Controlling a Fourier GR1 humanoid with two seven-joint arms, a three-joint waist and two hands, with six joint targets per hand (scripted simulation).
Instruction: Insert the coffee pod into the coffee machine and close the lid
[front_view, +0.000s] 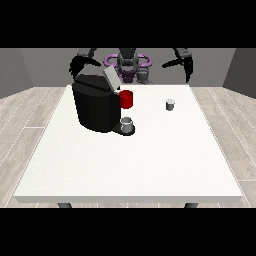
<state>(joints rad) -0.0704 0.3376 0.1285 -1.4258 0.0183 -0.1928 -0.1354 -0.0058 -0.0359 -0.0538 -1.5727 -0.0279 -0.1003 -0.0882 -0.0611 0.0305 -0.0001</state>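
Risk was knocking the small coffee pod (170, 104) over, since my hand at the view's right (188, 75) (fingers unreadable) hung well behind it.

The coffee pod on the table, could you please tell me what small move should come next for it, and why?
Probably lower the hand at the view's right toward the coffee pod. The pod stands alone on the white table, both hands hang raised at the far edge, and the coffee machine already has its lid tilted up.
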